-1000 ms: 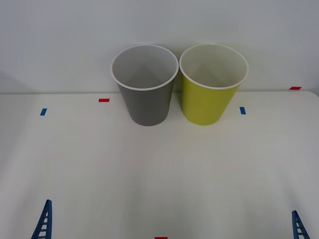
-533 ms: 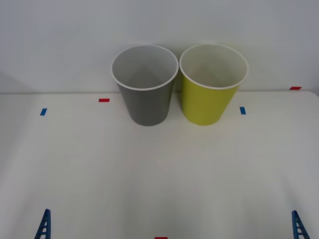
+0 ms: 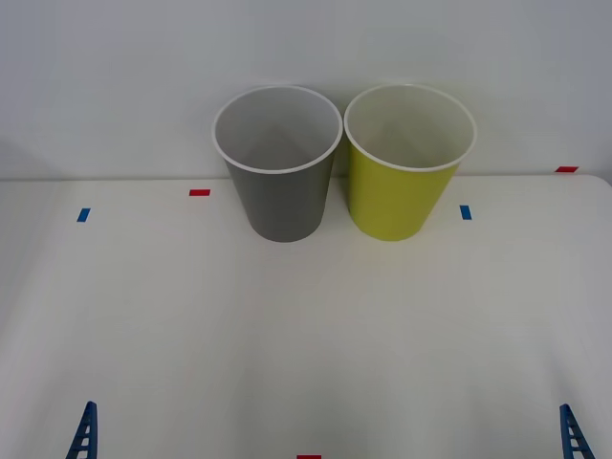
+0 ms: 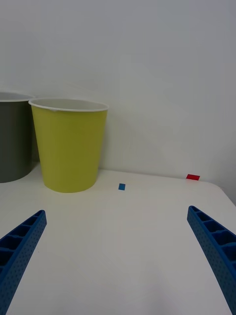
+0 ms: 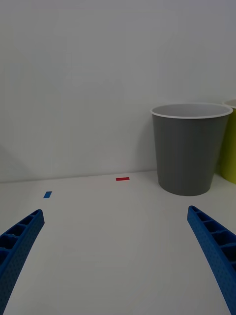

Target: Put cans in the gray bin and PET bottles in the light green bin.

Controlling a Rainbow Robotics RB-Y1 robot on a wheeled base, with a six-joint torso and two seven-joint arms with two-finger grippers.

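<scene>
Front view: gray bin [image 3: 277, 163] and green bin [image 3: 409, 161] are shown touching at the table's [image 3: 306, 335] far edge. Left gripper [image 5: 115, 256] and right gripper [image 4: 115, 256] are held spread and empty near the front edge. No can is seen, so sorting is judged finished or awaiting an item; one must be located next.

Light green bin [image 4: 70, 147] beyond parted jaws

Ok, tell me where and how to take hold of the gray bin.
Grip the gray bin at its white rim, one finger inside and one outside, coming down from above on the near side. It stands upright with its mouth open, and the light green bin crowds its right side. The left tool, open and nearer, suits.
</scene>
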